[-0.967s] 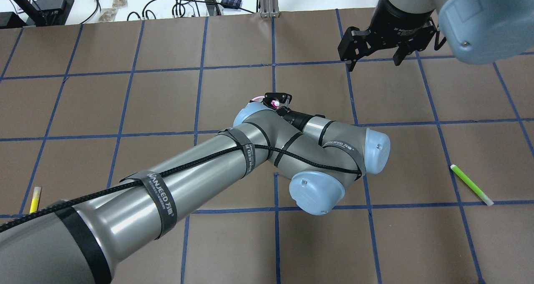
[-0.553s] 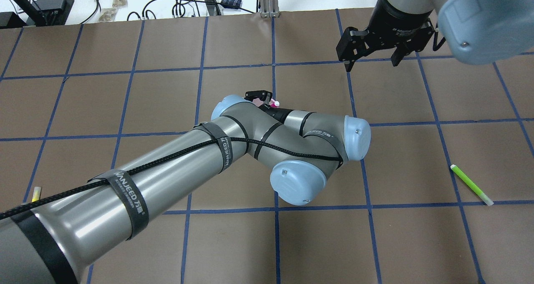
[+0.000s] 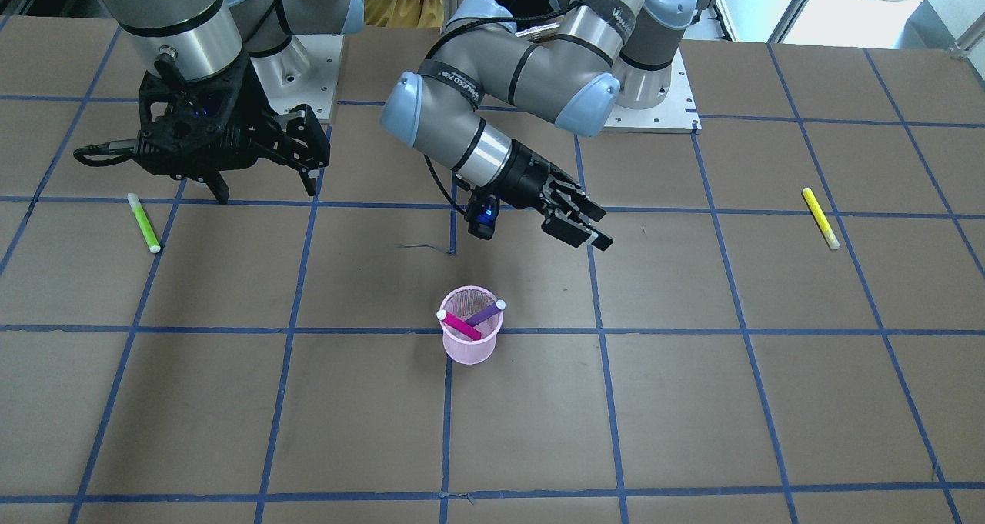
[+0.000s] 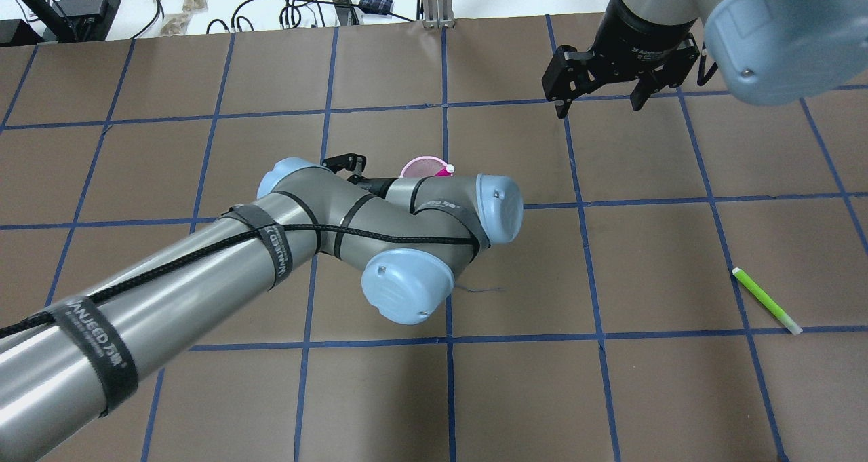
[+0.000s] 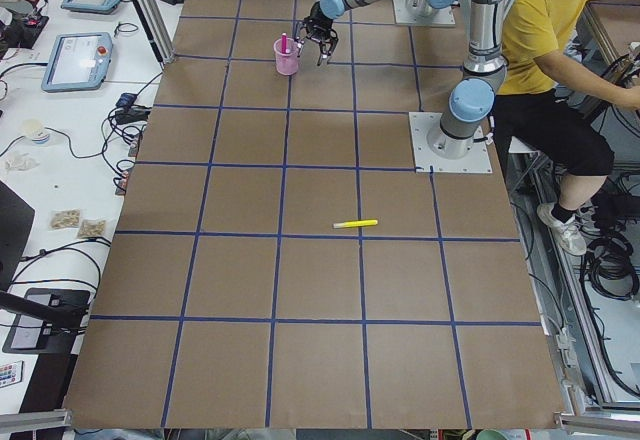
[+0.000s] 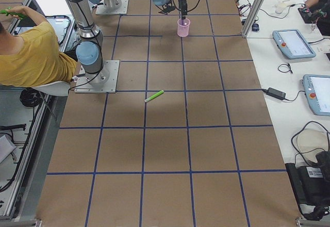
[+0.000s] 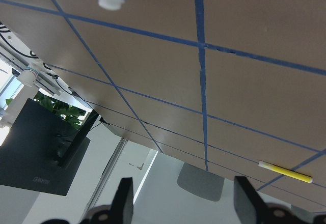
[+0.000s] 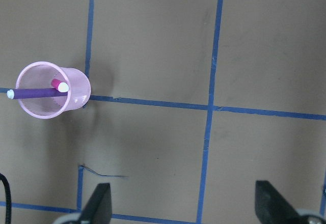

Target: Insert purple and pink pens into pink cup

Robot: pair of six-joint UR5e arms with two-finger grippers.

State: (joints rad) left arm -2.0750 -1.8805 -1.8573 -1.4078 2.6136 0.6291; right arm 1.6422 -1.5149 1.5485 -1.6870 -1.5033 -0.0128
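The pink mesh cup [image 3: 471, 347] stands upright near the table's middle. The pink pen [image 3: 460, 325] and the purple pen [image 3: 485, 313] both lean inside it. The right wrist view shows the cup [image 8: 77, 99] from above with the purple pen [image 8: 35, 93] across the pink pen [image 8: 57, 85]. My left gripper [image 3: 577, 222] is open and empty, tilted above the table, apart from the cup on the robot's side. In the overhead view its arm hides part of the cup [image 4: 422, 168]. My right gripper [image 3: 262, 171] is open and empty, well off to the cup's side.
A green pen [image 3: 144, 222] lies near my right gripper. A yellow pen [image 3: 820, 218] lies far out on my left side. A person in a yellow shirt [image 5: 555, 30] sits beside the robot base. Monitors and cables sit beyond the table's far edge.
My left arm has swung to the left in the overhead view, away from the cup, so the cup's rim now shows. My right gripper has shifted slightly.
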